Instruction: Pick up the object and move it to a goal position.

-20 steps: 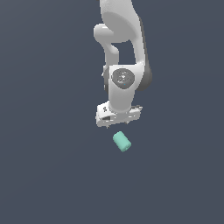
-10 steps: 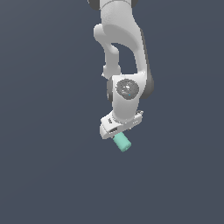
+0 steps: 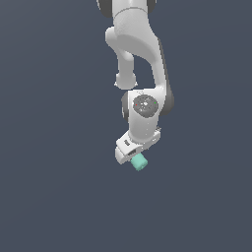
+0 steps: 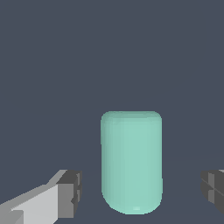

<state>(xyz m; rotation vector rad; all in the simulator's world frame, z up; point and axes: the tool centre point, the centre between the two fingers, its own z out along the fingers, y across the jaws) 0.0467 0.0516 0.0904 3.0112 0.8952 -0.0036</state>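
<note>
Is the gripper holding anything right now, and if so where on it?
Nothing is held. The small teal cylinder lies between the open jaws of the white gripper, with clear gaps on both sides.

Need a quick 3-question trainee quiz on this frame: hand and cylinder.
1. True or false: the hand has closed on the teal cylinder.
2. In the wrist view, the cylinder sits: A) between the fingers, B) outside them, C) out of frame.
3. Fill in: a visible ___ separates each finger from the cylinder.

Key: 1 false; 2 A; 3 gap.
</note>
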